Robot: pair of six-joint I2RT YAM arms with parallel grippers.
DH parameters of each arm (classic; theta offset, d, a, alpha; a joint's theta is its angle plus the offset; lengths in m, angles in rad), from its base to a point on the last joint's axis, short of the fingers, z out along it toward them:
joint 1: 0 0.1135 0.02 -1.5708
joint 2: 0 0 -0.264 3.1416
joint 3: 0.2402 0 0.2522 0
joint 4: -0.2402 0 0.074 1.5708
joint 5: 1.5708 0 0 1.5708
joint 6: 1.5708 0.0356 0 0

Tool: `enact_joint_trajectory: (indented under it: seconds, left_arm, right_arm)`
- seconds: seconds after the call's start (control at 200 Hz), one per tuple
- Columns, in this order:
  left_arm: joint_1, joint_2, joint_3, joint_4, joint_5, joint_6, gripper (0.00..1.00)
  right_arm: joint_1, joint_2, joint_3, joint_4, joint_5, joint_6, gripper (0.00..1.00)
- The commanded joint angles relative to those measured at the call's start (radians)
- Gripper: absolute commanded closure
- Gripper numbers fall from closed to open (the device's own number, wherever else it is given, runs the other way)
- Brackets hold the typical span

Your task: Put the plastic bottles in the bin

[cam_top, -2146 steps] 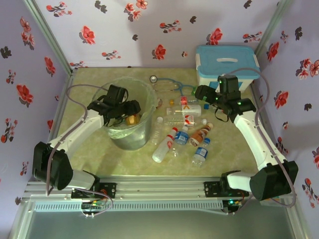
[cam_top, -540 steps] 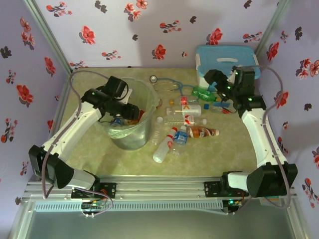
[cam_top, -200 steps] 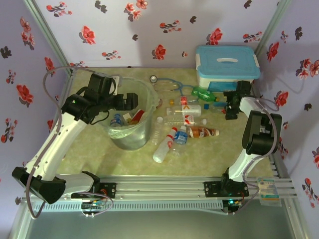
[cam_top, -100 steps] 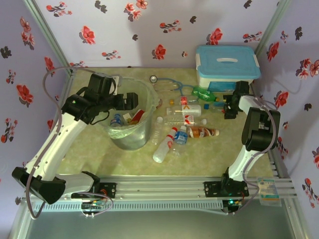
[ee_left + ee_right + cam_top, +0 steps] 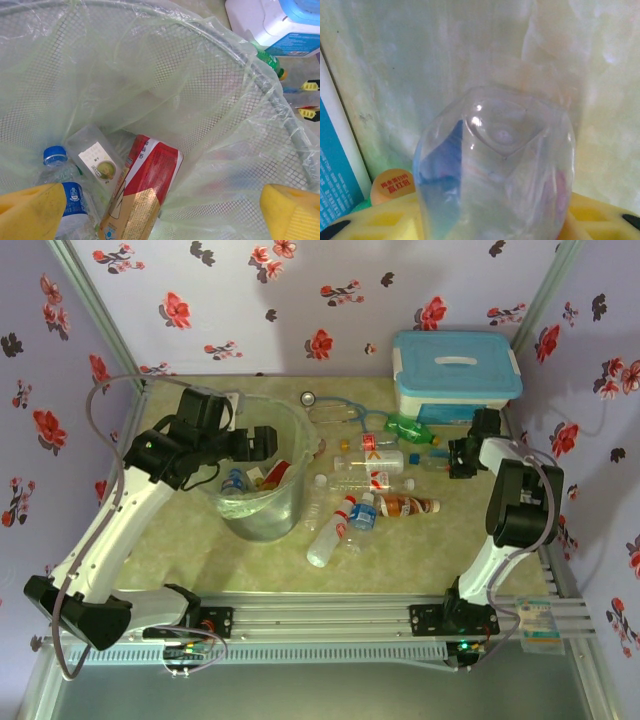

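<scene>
Right pincer (image 5: 457,456): from wide open a second ago down to a close on a clear bottle (image 5: 495,165) with a blue cap, yellow pads (image 5: 380,222) touching both flanks, bottle base turned toward the wrist camera. Counts as clenched on that bottle; firmness of hold impossible to judge. Location of that bottle: low on the bench (image 5: 430,550) just beside the white box (image 5: 455,370), not yet lifted, with an orange cap (image 5: 395,187) close beside it. Arm position: barely shifted over the same second, so a closing only, no carry. Left pincer (image 5: 262,443): released, fingers spread wide above the bin (image 5: 262,520), nothing between them, same as a second ago. Bin contents, all at the bottom on the liner: blue-capped bottle (image 5: 55,156), square clear bottle (image 5: 95,160), red-labelled container (image 5: 150,185). Still on the bench between bin and box: green bottle (image 5: 405,425), amber bottle (image 5: 405,506), other clear bottles (image 5: 365,465). Meaning for the task: pick of one more bottle apparently begun. Outstanding: the lift, a long carry across to the bin, then the remainder one by one.
</scene>
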Motion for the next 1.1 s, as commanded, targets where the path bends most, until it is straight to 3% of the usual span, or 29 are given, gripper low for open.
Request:
enact_joint_trajectory:
  seconds: [0.0, 0.285, 0.37, 0.415, 0.57, 0.715, 0.915, 1.095]
  left_arm:
    - [0.006, 0.002, 0.049, 0.006, -0.020, -0.001, 0.00]
    - [0.006, 0.043, 0.155, -0.014, 0.000, 0.026, 0.00]
    - [0.005, 0.059, 0.192, 0.016, 0.091, 0.049, 0.00]
    - [0.005, 0.070, 0.211, 0.040, 0.145, 0.051, 0.00]
    - [0.002, 0.126, 0.293, 0.085, 0.282, 0.038, 0.00]
    - [-0.017, 0.186, 0.364, 0.085, 0.324, 0.044, 0.00]
    - [-0.088, 0.246, 0.412, 0.077, 0.352, 0.083, 0.00]
    - [-0.114, 0.283, 0.438, 0.074, 0.353, 0.085, 0.00]
  right_arm:
    - [-0.015, -0.078, -0.038, -0.028, -0.003, 0.011, 0.50]
    - [-0.028, -0.309, -0.135, -0.045, -0.056, -0.030, 0.50]
    - [-0.024, -0.409, -0.195, 0.072, -0.098, -0.085, 0.50]
    - [-0.020, -0.467, -0.226, 0.130, -0.094, -0.093, 0.56]
    - [0.018, -0.577, -0.143, 0.108, -0.117, -0.256, 0.57]
    - [0.123, -0.613, -0.066, 0.249, -0.224, -0.412, 0.63]
    - [0.308, -0.522, 0.157, 0.188, -0.351, -0.599, 0.62]
    - [0.486, -0.471, 0.258, 0.274, -0.408, -0.690, 0.62]
